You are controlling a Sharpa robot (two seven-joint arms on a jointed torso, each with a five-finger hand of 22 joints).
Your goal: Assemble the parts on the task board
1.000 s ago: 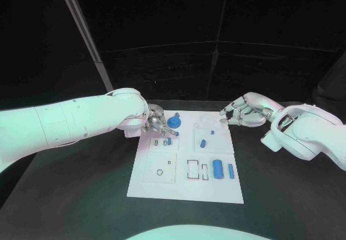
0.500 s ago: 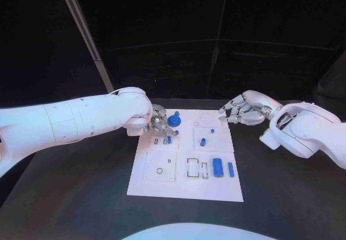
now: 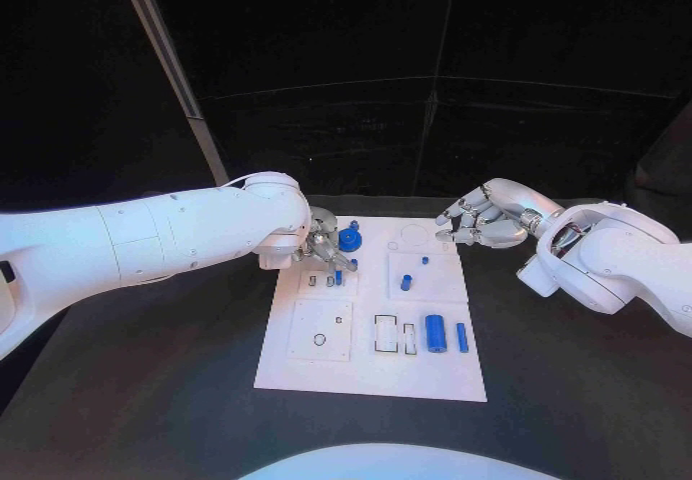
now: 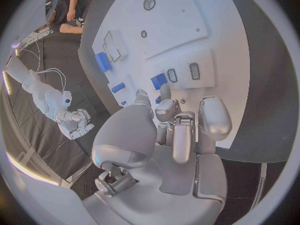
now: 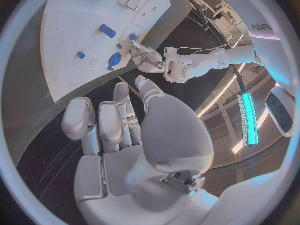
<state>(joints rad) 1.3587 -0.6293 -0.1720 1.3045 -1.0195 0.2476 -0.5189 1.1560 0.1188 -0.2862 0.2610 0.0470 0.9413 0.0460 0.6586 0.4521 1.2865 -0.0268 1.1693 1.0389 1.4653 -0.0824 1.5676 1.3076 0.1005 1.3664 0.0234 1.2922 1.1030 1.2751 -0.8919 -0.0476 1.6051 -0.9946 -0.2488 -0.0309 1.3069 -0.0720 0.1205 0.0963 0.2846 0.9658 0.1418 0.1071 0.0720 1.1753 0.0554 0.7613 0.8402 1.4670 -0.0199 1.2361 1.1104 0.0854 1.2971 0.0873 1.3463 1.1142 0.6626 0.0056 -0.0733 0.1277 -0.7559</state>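
1. Board (image 3: 368,370): a white plate at the centre of the head view, on the black table (image 3: 144,400). The blue parts are spread over its upper and right-hand areas.
2. Left hand (image 3: 320,250): over the board's upper left corner. Its fingers are drawn together near a small blue peg (image 3: 338,277) just above a pair of small slots; the peg stands on the board, not held.
3. Knob (image 3: 348,240): a round blue part just right of the left hand, apparently seated in the board.
4. Right hand (image 3: 476,222): off the board's upper right corner, fingers loosely curled, with nothing visible in them. The right wrist view shows its palm (image 5: 159,135) bare.
5. Cylinder (image 3: 436,327) and bar (image 3: 462,338): lying loose at centre right, beside two outlined recesses (image 3: 387,336) that look unfilled. Judged not yet assembled.
6. Upper right panel: a short blue piece (image 3: 407,285) and a smaller one (image 3: 424,263) sit here. Whether they are inserted or merely resting cannot be told.
7. Progress, as a judgement: early to middle. Perhaps the knob is placed; the peg is not in hand; several parts and recesses remain.
8. Hard to make out: the left fingertips hide the peg's lower end and its target slot. In the left wrist view a blue block (image 4: 159,81) lies near the slots.
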